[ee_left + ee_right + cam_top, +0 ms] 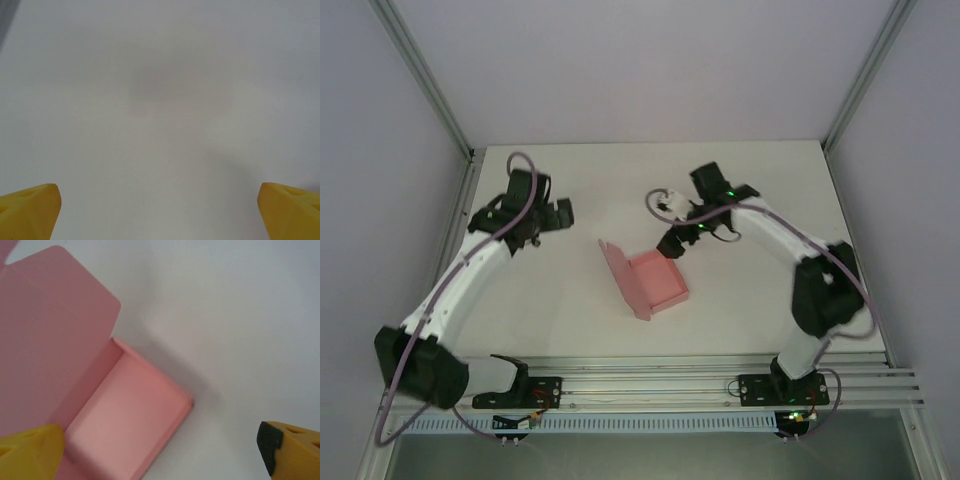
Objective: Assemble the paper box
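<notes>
Mid-table, paper box (658,283) sits with walls folded up, lid flap (617,268) upright; closing it looks left to do. I read left gripper (160,192) and right gripper (160,432) spread wide, both empty.

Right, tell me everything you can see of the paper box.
The paper box is plain pale pink thin card, folded into a shallow rectangular tray with low walls, its inside empty. A lid flap with rounded corners stands up from its left long side, so it is open. It lies angled near the middle of the white table, resting on it. The open right gripper hangs at its far end; whether it touches the card I cannot tell.
</notes>
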Controlling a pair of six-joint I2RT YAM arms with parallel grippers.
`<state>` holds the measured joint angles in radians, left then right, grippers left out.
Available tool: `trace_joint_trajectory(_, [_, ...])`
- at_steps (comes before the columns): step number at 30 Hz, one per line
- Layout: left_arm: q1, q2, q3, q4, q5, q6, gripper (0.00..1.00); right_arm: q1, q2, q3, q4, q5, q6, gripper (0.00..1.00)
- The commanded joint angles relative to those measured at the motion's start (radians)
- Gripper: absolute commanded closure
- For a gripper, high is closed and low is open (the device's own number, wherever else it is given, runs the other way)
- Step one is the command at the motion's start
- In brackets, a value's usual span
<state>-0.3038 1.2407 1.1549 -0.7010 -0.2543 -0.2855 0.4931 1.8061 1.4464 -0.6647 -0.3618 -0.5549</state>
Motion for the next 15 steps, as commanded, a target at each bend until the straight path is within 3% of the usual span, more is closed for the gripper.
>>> trace_joint_trajectory(1, [-0.008, -0.094, -0.124, 0.017, -0.01, -0.139, 0.0, 0.033, 0.148, 0.137, -0.197, -0.002, -0.259, 0.03])
trace_joint_trajectory(4, [-0.007, -0.194, -0.204, -0.02, -0.08, -0.171, 0.0, 0.067, 0.22, 0.194, -0.192, 0.044, -0.305, 0.06])
trace_joint_trajectory(7, [-0.006, -0.263, -0.253, -0.034, -0.095, -0.174, 0.0, 0.082, 0.29, 0.267, -0.253, 0.012, -0.336, 0.09])
trace_joint_trajectory(10, [-0.005, -0.297, -0.277, -0.041, -0.103, -0.171, 0.0, 0.11, 0.35, 0.303, -0.263, 0.067, -0.348, 0.16])
trace_joint_trajectory(13, [-0.005, -0.303, -0.292, -0.037, -0.099, -0.186, 0.0, 0.136, 0.389, 0.318, -0.236, 0.125, -0.325, 0.31])
trace_joint_trajectory(15, [-0.005, -0.3, -0.3, -0.026, -0.092, -0.189, 0.0, 0.141, 0.394, 0.31, -0.196, 0.123, -0.283, 0.49])
